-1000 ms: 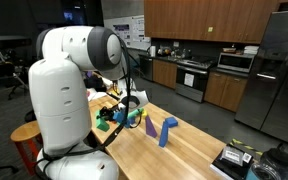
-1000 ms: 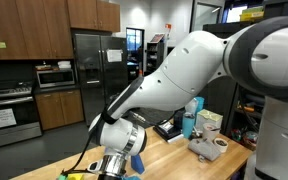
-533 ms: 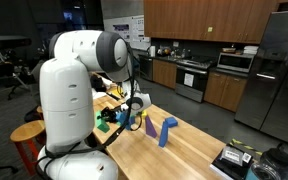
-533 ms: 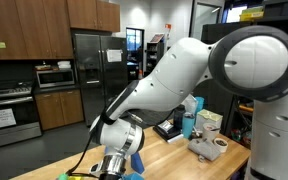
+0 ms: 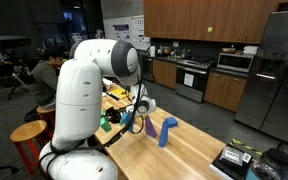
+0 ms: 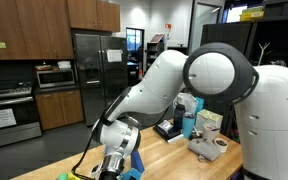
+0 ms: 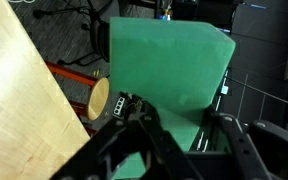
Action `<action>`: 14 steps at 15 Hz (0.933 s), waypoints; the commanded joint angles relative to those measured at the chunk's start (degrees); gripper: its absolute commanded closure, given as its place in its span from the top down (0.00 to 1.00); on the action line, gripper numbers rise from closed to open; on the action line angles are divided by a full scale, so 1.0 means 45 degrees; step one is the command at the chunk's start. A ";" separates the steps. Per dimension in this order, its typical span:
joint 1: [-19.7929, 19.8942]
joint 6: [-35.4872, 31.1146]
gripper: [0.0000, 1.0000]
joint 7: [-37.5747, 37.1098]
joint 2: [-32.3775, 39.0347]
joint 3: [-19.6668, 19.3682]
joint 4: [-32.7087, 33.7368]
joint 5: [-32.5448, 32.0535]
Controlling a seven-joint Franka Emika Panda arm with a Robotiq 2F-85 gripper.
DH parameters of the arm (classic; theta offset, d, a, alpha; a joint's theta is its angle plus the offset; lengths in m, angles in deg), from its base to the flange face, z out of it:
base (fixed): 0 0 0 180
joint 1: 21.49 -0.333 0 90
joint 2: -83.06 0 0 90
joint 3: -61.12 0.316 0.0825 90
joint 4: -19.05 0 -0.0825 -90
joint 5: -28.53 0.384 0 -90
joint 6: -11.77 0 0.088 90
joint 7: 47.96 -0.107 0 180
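In the wrist view a large green block (image 7: pixel 169 65) fills the middle, and my gripper (image 7: pixel 180 118) is shut on it, with the dark fingers (image 7: pixel 142 128) on either side of its lower part. In both exterior views the gripper (image 5: pixel 133 114) (image 6: pixel 114 163) hangs low over the near end of the wooden table (image 5: pixel 189 152). A blue piece (image 6: pixel 135 165) shows right beside it. Whether the block touches the table is hidden by the arm.
A blue upright block (image 5: pixel 167 130) stands on the table just past the gripper. Green and yellow objects (image 5: pixel 107 122) lie near the gripper. A round wooden stool (image 7: pixel 99 98) stands below the table edge. Cups and a tape roll (image 6: pixel 218 143) sit at the far end.
The arm's big upper links have swung sideways, and the gripper has shifted a little. The grip on the green block is unchanged.
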State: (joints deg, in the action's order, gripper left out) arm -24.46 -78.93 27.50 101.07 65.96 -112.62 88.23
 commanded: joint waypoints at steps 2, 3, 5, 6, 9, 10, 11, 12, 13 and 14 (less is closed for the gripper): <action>0.0129 0.0658 0.19 -0.0113 0.0581 -0.0158 0.0731 -0.0149; 0.0138 0.0665 0.19 -0.0100 0.0688 -0.0178 0.0810 -0.0171; 0.0150 0.0664 0.19 -0.0117 0.0893 -0.0189 0.0940 -0.0169; 0.0150 0.0685 0.19 -0.0132 0.0981 -0.0191 0.1001 -0.0173; 0.0191 0.0771 0.19 -0.0162 0.1312 -0.0237 0.1207 -0.0160; 0.0198 0.0795 0.19 -0.0172 0.1398 -0.0251 0.1255 -0.0151; 0.0203 0.0818 0.19 -0.0184 0.1489 -0.0263 0.1330 -0.0131; 0.0209 0.0837 0.19 -0.0182 0.1598 -0.0280 0.1396 -0.0155; 0.0220 0.0824 0.19 -0.0198 0.1696 -0.0291 0.1469 -0.0148; 0.0237 0.0823 0.19 -0.0210 0.1789 -0.0292 0.1546 -0.0134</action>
State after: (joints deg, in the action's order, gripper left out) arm -23.87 -76.80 27.49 107.79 65.12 -107.49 88.23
